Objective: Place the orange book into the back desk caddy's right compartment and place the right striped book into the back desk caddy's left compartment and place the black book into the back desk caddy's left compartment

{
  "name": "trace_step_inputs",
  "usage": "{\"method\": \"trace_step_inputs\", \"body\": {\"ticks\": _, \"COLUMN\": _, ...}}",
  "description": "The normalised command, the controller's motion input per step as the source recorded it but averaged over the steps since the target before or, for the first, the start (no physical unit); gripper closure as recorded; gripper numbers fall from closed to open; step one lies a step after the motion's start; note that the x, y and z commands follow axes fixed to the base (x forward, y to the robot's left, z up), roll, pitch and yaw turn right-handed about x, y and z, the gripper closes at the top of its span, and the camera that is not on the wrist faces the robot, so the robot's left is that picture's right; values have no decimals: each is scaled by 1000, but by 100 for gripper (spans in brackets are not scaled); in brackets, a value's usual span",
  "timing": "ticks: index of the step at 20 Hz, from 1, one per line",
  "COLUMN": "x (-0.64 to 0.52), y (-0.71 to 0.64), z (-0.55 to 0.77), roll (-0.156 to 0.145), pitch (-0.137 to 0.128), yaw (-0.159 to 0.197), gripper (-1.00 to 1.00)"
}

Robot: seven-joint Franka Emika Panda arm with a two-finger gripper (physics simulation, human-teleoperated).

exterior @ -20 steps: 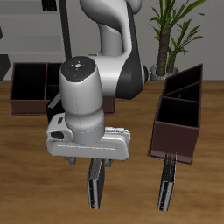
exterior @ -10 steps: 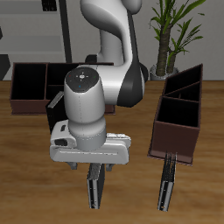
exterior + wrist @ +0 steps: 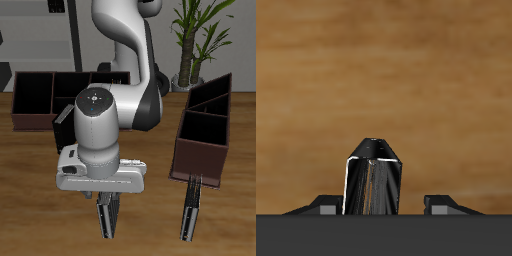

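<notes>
The right striped book stands on edge on the table, in the lower middle of the exterior frame, directly under the gripper. In the wrist view the book's narrow striped end rises between the two fingers, which sit apart on either side of it with a visible gap only on the right; the gripper is spread and not yet pinching the book.

A second striped book stands at the lower right of the exterior frame, just in front of the slanted-divider caddy. The back caddy lies at the upper left, largely behind the arm, but its left compartment can be made out clearly. The orange book is not in view.

Risks, as I judge them: the book sits closer to one finger, so closing could push and topple the thin book before both pads bite. A shallow grip near the top edge could let it swing or slip in transit.
</notes>
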Motion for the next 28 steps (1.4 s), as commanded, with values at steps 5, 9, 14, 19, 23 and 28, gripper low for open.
{"method": "trace_step_inputs", "body": {"ticks": 5, "x": -21, "y": -180, "z": 38, "roll": -22, "pitch": -9, "yaw": -2, "gripper": 100}}
{"method": "trace_step_inputs", "body": {"ticks": 9, "x": -417, "y": -76, "z": 529, "roll": 54, "pitch": -110, "yaw": 15, "gripper": 100}}
{"method": "trace_step_inputs", "body": {"ticks": 14, "x": -612, "y": -680, "z": 909, "roll": -43, "pitch": -128, "yaw": 20, "gripper": 100}}
{"method": "trace_step_inputs", "body": {"ticks": 19, "x": -1174, "y": -686, "z": 1180, "roll": 11, "pitch": -161, "yaw": -10, "gripper": 100}}
{"method": "trace_step_inputs", "body": {"ticks": 23, "x": -1560, "y": -757, "z": 1091, "roll": 23, "pitch": -149, "yaw": 77, "gripper": 100}}
{"method": "trace_step_inputs", "body": {"ticks": 28, "x": -1086, "y": -545, "z": 449, "roll": -7, "pitch": -73, "yaw": 47, "gripper": 100}}
